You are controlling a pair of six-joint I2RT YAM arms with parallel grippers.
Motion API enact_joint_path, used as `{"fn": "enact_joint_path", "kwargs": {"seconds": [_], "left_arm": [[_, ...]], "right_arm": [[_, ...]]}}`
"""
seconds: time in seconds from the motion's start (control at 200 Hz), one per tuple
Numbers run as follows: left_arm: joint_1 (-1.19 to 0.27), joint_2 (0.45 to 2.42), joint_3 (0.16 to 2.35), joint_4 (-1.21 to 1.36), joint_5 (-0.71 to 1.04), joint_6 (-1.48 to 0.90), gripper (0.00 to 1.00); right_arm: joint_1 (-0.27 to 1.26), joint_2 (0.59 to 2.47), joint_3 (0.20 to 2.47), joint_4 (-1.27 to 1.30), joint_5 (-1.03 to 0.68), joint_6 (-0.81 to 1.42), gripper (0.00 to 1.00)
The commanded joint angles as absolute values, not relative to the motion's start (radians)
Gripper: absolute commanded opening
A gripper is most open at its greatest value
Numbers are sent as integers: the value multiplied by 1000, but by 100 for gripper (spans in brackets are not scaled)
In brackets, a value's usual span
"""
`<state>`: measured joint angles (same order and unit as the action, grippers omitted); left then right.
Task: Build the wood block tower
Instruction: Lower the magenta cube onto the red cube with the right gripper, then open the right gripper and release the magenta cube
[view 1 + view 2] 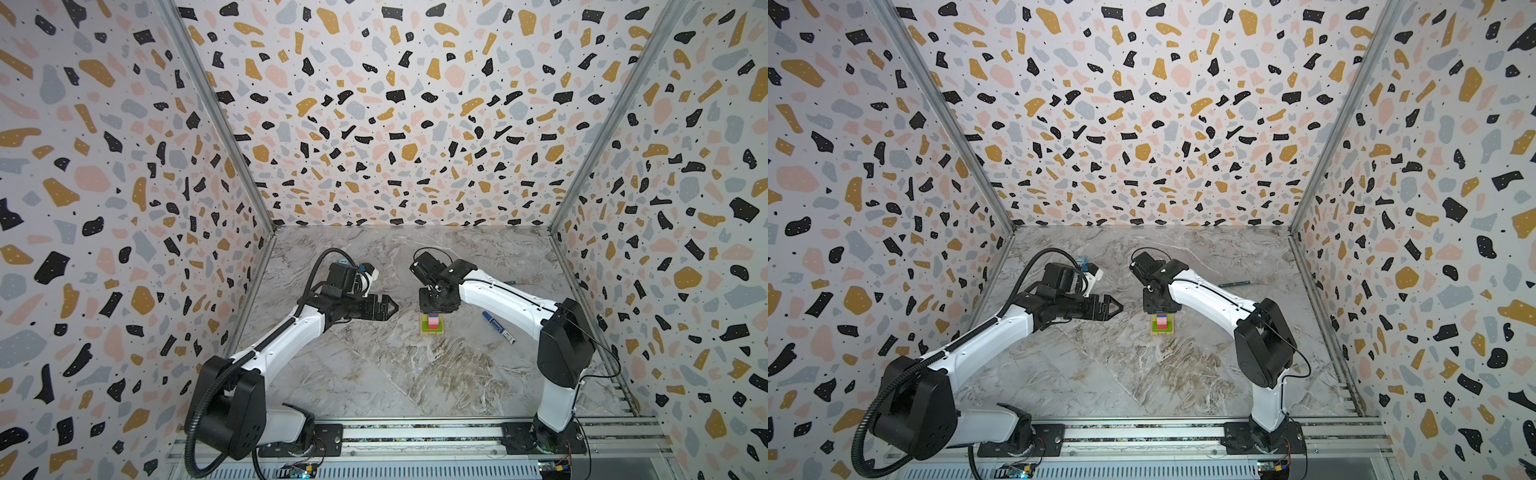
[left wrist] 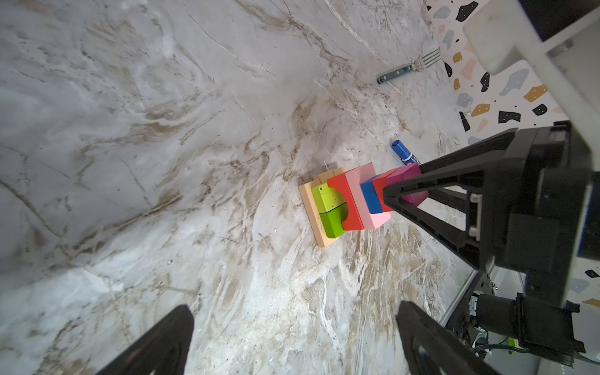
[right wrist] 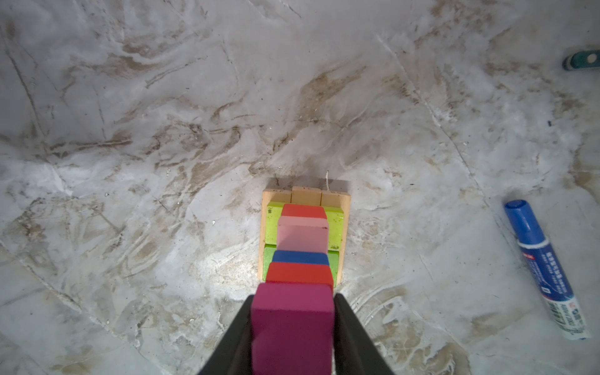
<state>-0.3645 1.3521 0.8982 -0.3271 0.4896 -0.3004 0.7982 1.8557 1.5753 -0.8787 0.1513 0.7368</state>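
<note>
right gripper (image 3: 293,297), jaws grasping the magenta cube (image 3: 292,324) by two opposite faces, is holding it on top of the tower (image 3: 302,237), directly below the jaws. the side grip is leaving the underside free to seat on the orange-red cube (image 3: 298,272). left gripper (image 2: 293,311), jaws released wide, is hovering beside the stack, probably to stay clear. the marker pen (image 3: 545,269) is lying on the table (image 3: 130,162), well apart from the right jaws; its label print is not reading clearly.
</note>
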Motion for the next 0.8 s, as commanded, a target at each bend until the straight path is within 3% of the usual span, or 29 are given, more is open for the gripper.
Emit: {"fn": "enact_joint_path", "kwargs": {"seconds": [0.0,0.375,0.796], "left_arm": [[-359,1343,890,-304,497,-300,99],[-360,1343,890,-303,496,-299,99],[-359,1345,888,-303,495,-299,99]], "right_arm": [[801,1832,1572,-893,164,742,39],[802,1832,1572,-893,167,742,38],[801,1829,1586,-902,181,739,48]]}}
